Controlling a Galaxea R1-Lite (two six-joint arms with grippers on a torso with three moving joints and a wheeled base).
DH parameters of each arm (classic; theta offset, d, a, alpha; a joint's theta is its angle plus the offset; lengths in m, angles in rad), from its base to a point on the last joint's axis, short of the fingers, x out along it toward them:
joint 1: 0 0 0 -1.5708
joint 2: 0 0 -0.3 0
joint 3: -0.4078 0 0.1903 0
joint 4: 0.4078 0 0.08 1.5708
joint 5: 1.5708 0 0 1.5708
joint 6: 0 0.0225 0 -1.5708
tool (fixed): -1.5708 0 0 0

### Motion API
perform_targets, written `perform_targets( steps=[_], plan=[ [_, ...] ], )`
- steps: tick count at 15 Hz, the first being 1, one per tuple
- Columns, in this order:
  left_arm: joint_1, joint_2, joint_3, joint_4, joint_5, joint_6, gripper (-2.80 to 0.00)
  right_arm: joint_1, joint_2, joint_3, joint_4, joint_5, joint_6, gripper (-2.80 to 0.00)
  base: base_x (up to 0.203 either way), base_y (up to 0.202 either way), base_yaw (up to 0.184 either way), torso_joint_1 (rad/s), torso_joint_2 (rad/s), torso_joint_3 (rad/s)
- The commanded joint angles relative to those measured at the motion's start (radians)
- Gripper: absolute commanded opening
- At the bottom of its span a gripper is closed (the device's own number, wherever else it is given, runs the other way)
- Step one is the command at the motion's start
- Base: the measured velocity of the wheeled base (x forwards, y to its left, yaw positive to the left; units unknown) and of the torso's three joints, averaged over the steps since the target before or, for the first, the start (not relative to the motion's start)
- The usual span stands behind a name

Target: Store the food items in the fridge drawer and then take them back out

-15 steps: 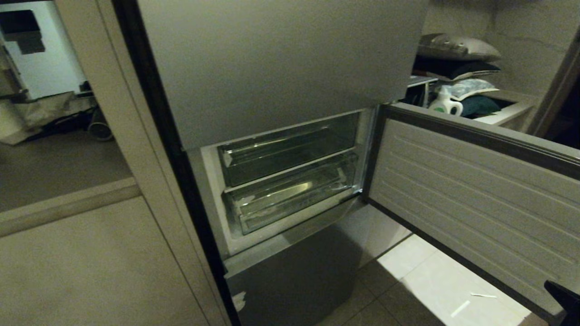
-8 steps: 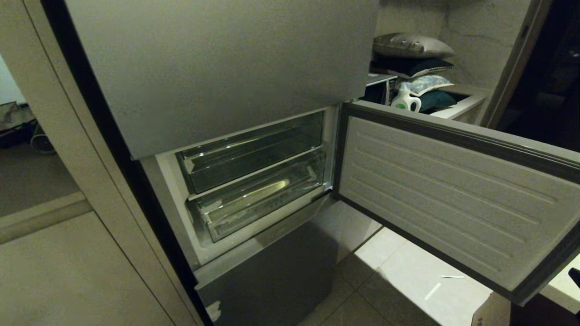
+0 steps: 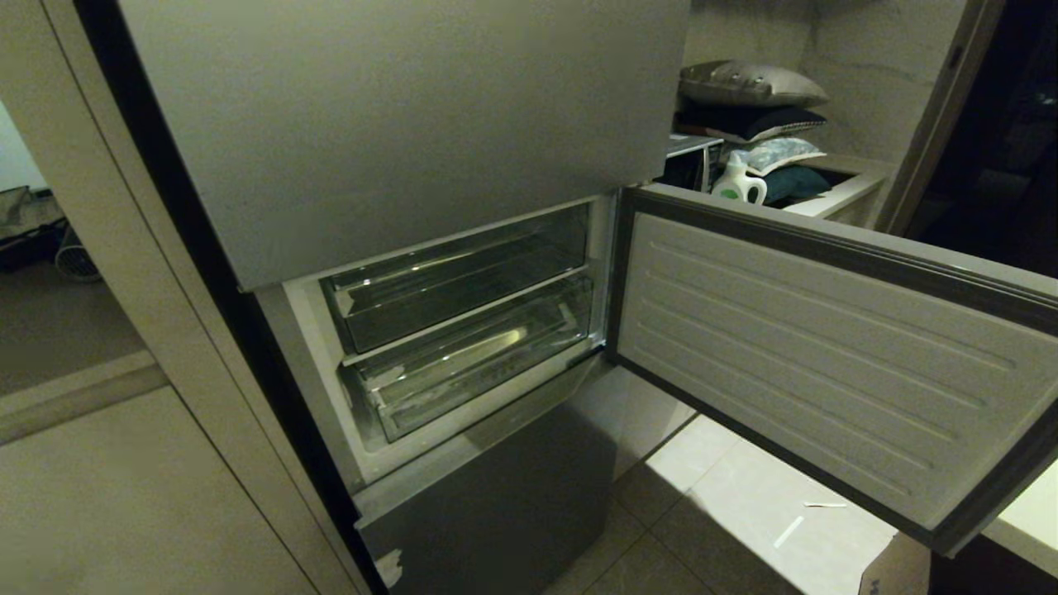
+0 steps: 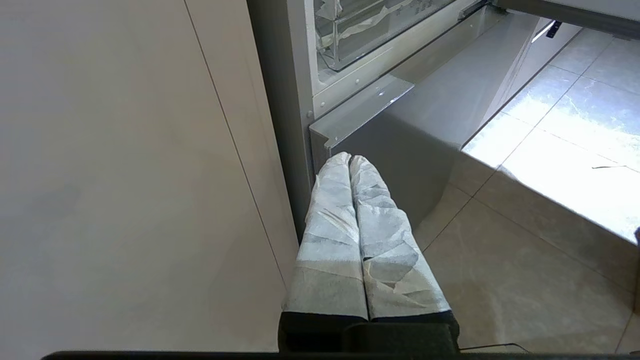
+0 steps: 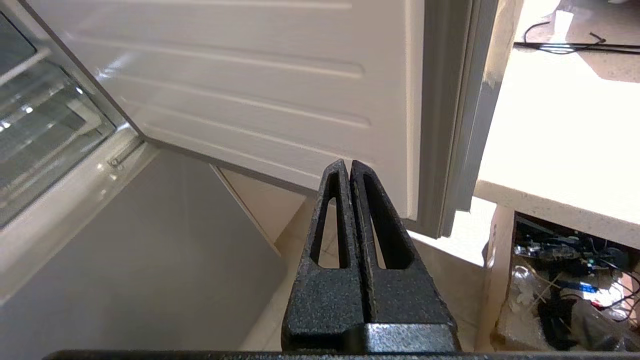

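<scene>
The grey steel fridge (image 3: pixel 397 116) has its middle compartment open. Two clear plastic drawers sit pushed in there, an upper one (image 3: pixel 463 277) and a lower one (image 3: pixel 475 364); I cannot tell which is the fridge drawer. Both look empty, and the food items are out of view. My left gripper (image 4: pixel 350 158), fingers wrapped in white, is shut on nothing, low by the fridge's lower left corner (image 4: pixel 325 140). My black right gripper (image 5: pixel 348 162) is shut and empty just below the open door's (image 5: pixel 280 90) bottom edge. Neither gripper shows in the head view.
The open door (image 3: pixel 826 355) swings out to the right, level with the compartment. A pale counter (image 3: pixel 1029 516) and a cardboard box (image 3: pixel 897 566) stand beyond it. A detergent bottle (image 3: pixel 738 183) and pillows (image 3: pixel 748 83) lie behind. Cabinet panels (image 3: pixel 124 496) flank the fridge's left.
The whole head picture has shifted left since one second ago, so the camera turned. The dark tip of my right arm at the lower right edge has dropped out of the head view.
</scene>
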Motion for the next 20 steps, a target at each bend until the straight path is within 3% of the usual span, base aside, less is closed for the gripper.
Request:
perform_targets(
  steps=[1, 6, 12, 14, 20],
  plan=[
    [0.0, 0.001, 0.0, 0.001, 0.0, 0.0, -2.8, 0.0, 0.014, -0.015, 0.023, -0.001, 0.007, -2.8, 0.0, 0.0, 0.0, 0.0, 0.0, 0.0],
    [-0.001, 0.001, 0.0, 0.001, 0.003, 0.0, -2.8, -0.002, 0.036, -0.092, 0.124, -0.005, 0.01, -2.8, 0.0, 0.0, 0.0, 0.0, 0.0, 0.0],
    [-0.001, 0.001, 0.0, 0.001, 0.023, -0.024, -2.8, -0.01, 0.089, -0.092, 0.127, -0.003, 0.052, -2.8, -0.009, 0.0, 0.0, 0.002, 0.0, 0.0],
    [0.0, 0.001, 0.0, 0.0, 0.032, -0.051, -2.8, -0.01, 0.099, -0.085, 0.128, -0.002, 0.057, -2.8, -0.169, 0.0, 0.0, 0.01, 0.01, 0.004],
    [-0.001, 0.001, 0.0, 0.0, 0.041, -0.052, -2.8, -0.01, 0.107, -0.089, 0.128, -0.002, 0.059, -2.8, -0.173, 0.0, 0.002, -0.004, 0.0, 0.001]
  ],
)
